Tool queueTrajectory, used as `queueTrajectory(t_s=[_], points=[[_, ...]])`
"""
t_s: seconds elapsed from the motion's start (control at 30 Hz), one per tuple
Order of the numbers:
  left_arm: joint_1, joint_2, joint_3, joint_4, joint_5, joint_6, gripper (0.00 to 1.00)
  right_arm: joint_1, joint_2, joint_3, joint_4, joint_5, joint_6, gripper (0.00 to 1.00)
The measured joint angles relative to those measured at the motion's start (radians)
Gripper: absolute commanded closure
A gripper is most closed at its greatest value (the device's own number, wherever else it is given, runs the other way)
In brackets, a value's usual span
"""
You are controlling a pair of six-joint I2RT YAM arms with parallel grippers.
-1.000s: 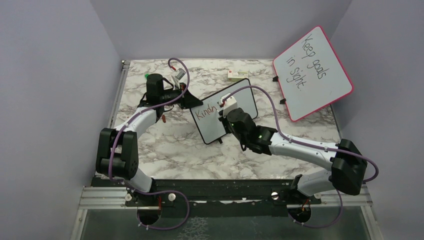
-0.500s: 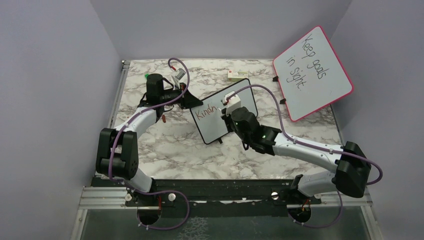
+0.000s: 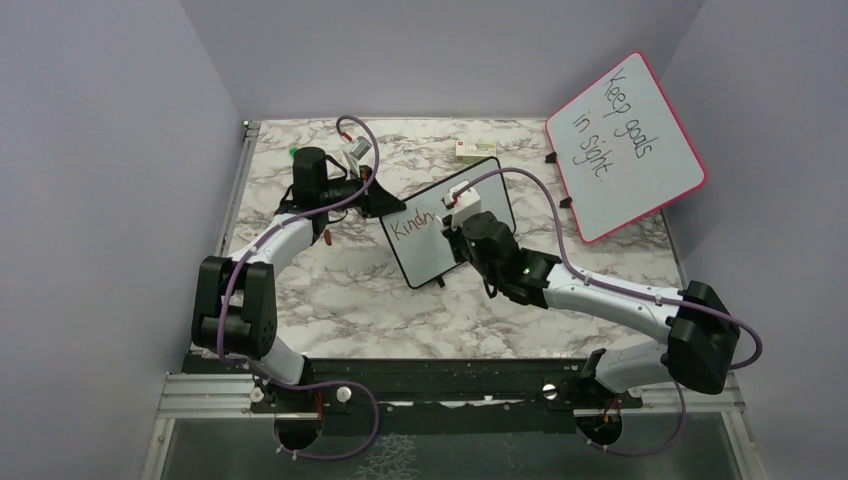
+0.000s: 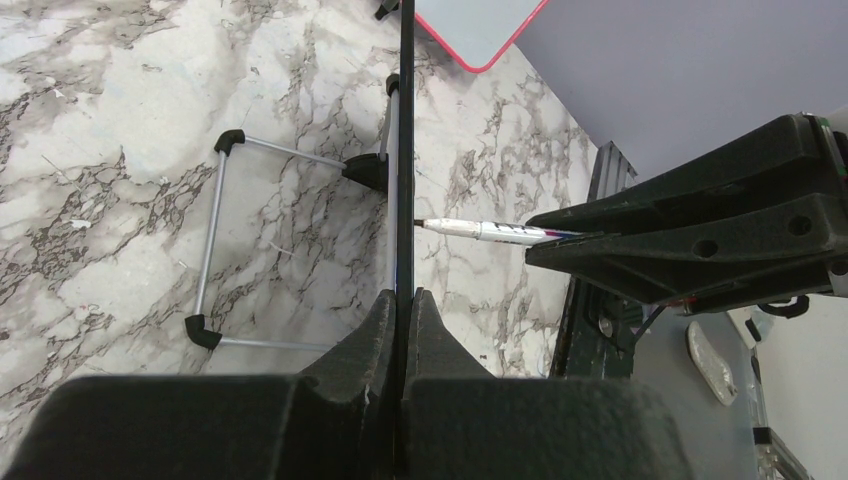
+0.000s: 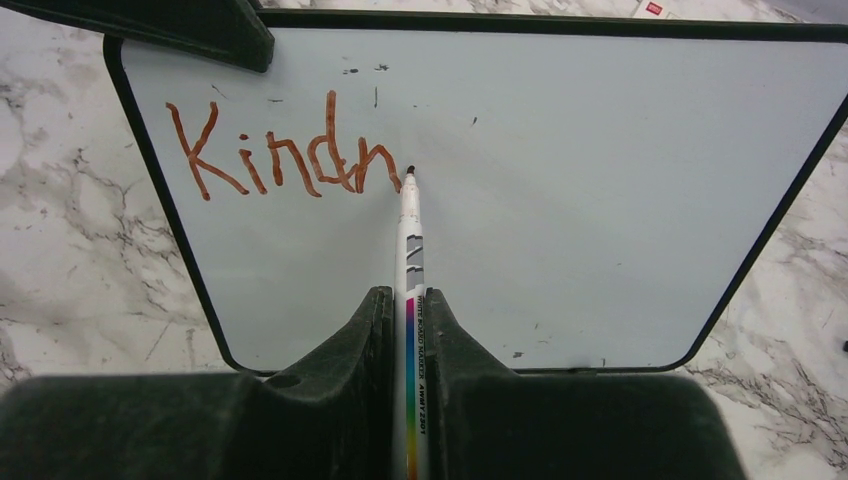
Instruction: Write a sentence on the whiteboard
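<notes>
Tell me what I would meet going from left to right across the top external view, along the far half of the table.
left pincer, clamped on the board's edge → whiteboard → pink-framed board

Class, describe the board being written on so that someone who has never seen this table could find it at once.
On the marble table, look to the middle. The whiteboard stands there, small, with a thin black frame and rounded corners. Unlike the larger pink-framed board at the right, it bears red-brown letters, "Kindn".
</notes>
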Motion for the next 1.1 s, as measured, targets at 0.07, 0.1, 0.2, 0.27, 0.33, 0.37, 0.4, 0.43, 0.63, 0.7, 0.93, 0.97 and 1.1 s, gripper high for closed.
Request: queueTrajectory(t_s=[0.07,0.1,0.2,0.27,0.33,0.37,0.4,0.43,0.63,0.7,0.93,0.97,1.1], points=[[0.000,0.000,0.000,0.000,0.000,0.000,1.00,0.000,0.005,0.000,0.001,-0.005,0.000,0.99],[0.000,0.000,0.000,0.000,0.000,0.000,1.00,0.000,0.007,0.000,0.001,-0.009,0.000,0.99],[0.000,0.000,0.000,-0.001,0.000,0.000,1.00,0.000,0.013,0.000,0.002,-0.010,0.000,0.99],[0.000,0.000,0.000,-0.001,0.000,0.000,1.00,0.000,0.015,0.000,0.005,-0.010,0.000,0.99],[0.000,0.000,0.000,-0.002,0.000,0.000,1.00,-0.002,0.016,0.000,0.005,-0.010,0.000,0.99],[0.000,0.000,0.000,-0.002,0.000,0.000,1.00,-0.002,0.016,0.000,0.006,-0.010,0.000,0.99],[0.000,0.000,0.000,-0.002,0.000,0.000,1.00,-0.003,0.016,0.000,0.006,-0.009,0.000,0.99],[0.000,0.000,0.000,-0.002,0.000,0.000,1.00,-0.004,0.017,0.000,0.006,-0.008,0.000,0.99],[0.000,0.000,0.000,-0.003,0.000,0.001,1.00,-0.008,0.017,0.000,0.006,-0.007,0.000,0.99],[0.000,0.000,0.000,-0.003,-0.001,0.001,1.00,-0.010,0.017,0.000,0.006,-0.007,0.001,0.99],[0.000,0.000,0.000,-0.003,-0.003,0.004,1.00,-0.021,0.017,0.000,0.006,-0.002,0.001,0.99],[0.000,0.000,0.000,-0.003,-0.003,0.004,1.00,-0.022,0.016,0.000,0.006,-0.001,0.001,0.99],[0.000,0.000,0.000,-0.004,-0.004,0.004,1.00,-0.026,0.016,0.000,0.006,0.001,0.001,0.99]])
